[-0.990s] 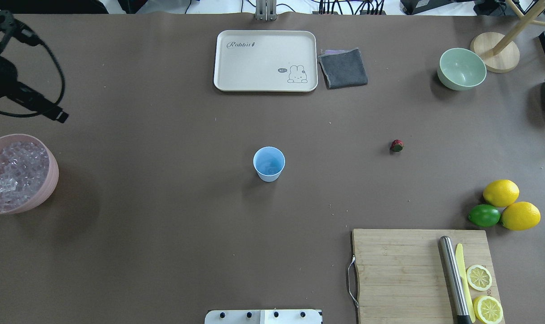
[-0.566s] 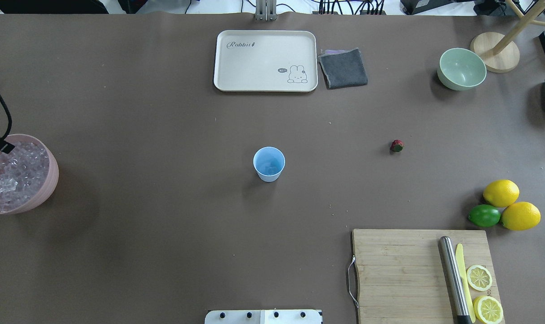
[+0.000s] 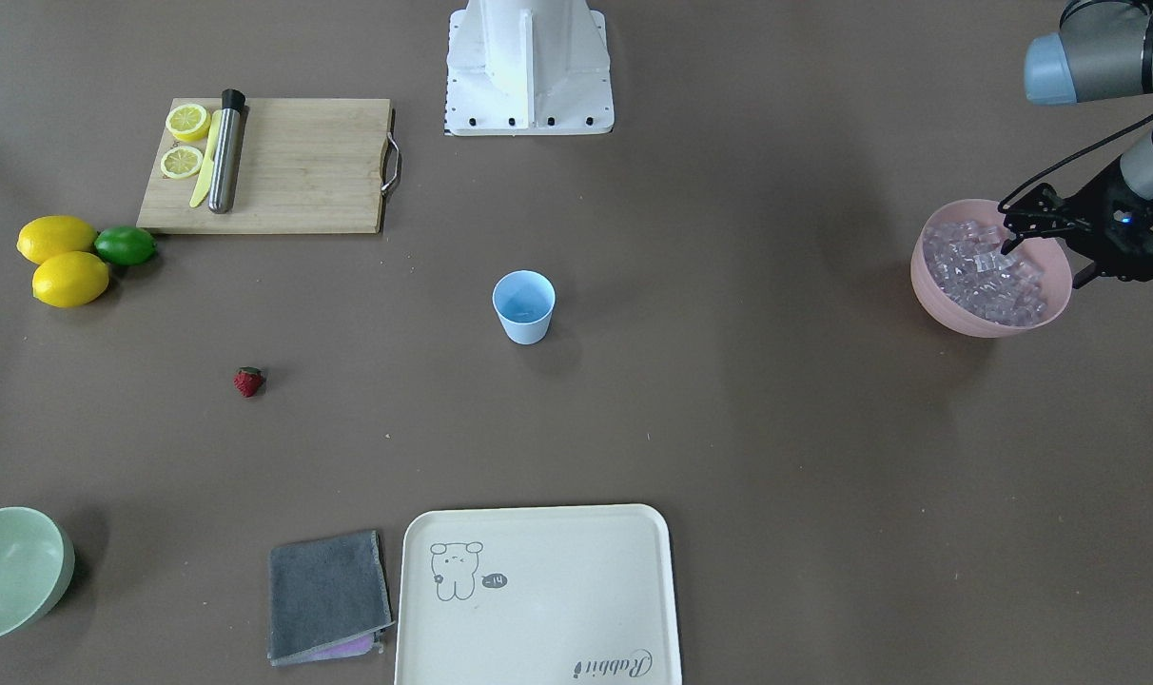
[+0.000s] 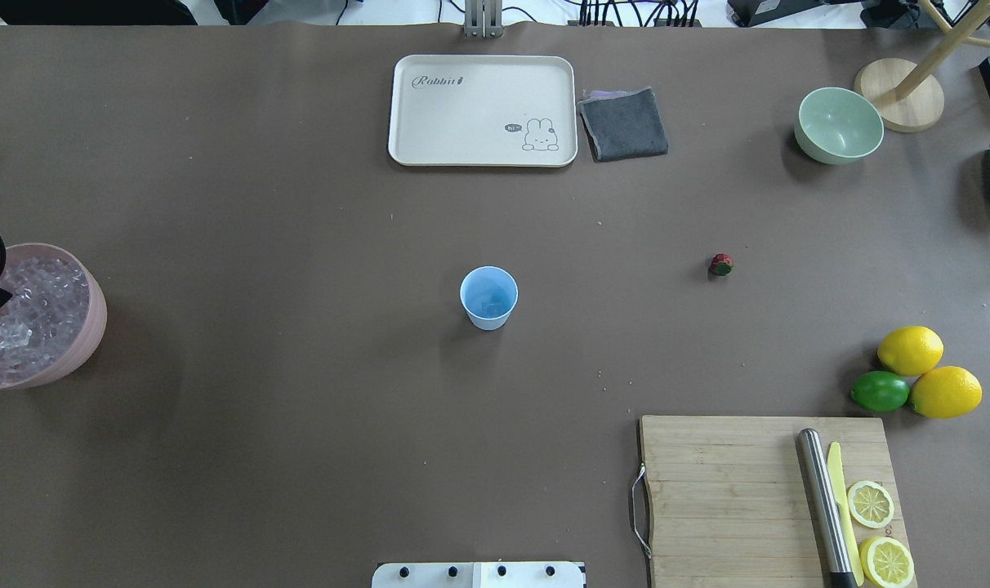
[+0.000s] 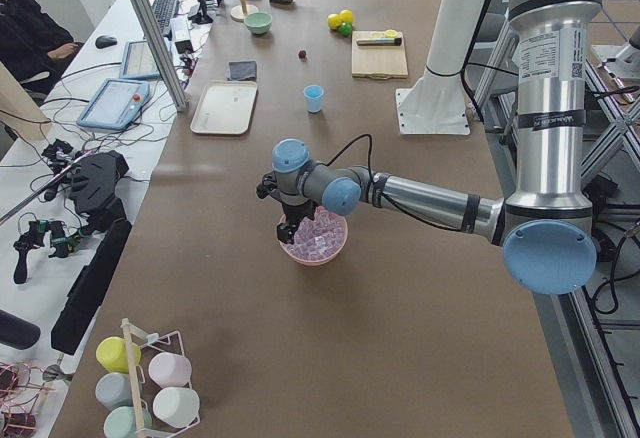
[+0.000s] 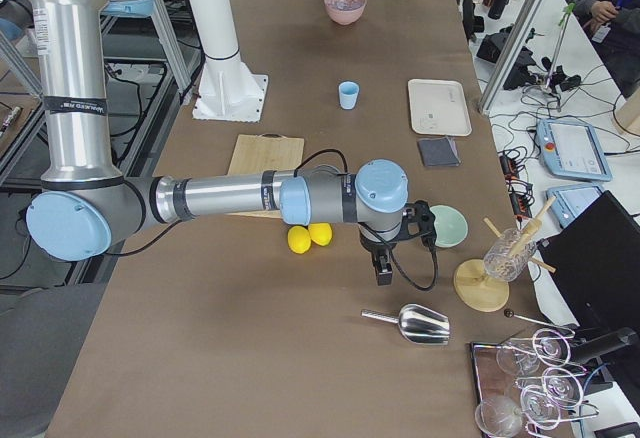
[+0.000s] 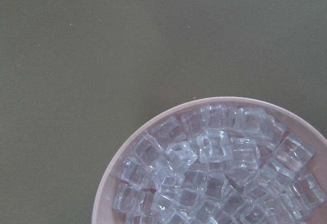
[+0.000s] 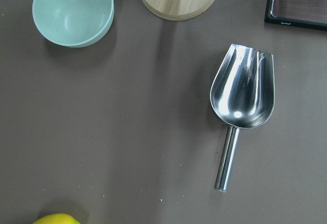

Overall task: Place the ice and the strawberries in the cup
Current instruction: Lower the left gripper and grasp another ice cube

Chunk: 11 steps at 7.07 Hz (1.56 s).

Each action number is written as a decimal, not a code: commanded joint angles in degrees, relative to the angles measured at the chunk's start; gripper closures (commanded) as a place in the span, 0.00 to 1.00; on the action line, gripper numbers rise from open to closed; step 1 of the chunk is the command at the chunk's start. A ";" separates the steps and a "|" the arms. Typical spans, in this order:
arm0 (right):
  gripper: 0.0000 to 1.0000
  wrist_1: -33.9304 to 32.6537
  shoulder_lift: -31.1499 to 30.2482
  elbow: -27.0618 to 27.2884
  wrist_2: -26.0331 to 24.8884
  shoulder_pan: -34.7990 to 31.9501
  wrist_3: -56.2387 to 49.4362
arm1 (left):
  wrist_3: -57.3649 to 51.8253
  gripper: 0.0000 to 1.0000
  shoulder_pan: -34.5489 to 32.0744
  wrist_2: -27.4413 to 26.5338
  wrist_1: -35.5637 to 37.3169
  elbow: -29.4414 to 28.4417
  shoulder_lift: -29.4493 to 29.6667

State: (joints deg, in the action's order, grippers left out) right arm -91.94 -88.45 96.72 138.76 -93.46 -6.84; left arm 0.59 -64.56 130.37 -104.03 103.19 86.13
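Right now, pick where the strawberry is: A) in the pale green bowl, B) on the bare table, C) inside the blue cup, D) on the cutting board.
B: the strawberry lies on the bare table, well apart from the cup, the cutting board and the pale green bowl.

Pale blue cup (image 4: 488,296), red strawberry (image 3: 247,381) with green cap, clear ice (image 7: 214,168), pink bowl (image 4: 96,322), cream rabbit-print tray (image 4: 462,114)
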 commanded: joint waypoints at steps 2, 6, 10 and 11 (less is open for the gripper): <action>0.00 0.00 0.03 0.05 0.02 0.03 -0.10 | -0.06 0.03 2.15 0.06 -0.21 -0.18 -1.40; 0.00 0.00 -0.14 0.05 -0.07 0.03 -0.19 | -0.06 0.15 4.62 0.06 -3.10 -1.05 -2.01; 0.00 0.00 -0.32 0.05 -0.07 0.03 -0.19 | -0.06 0.31 5.76 -0.03 -3.99 -2.46 -1.31; 0.00 0.00 -0.32 0.05 -0.07 0.03 -0.19 | -0.06 0.33 6.11 -0.03 -3.99 -2.64 -1.31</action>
State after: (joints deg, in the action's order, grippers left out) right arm -91.93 -88.73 96.77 138.69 -93.43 -7.03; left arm 0.53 -58.85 130.35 -108.00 100.75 84.79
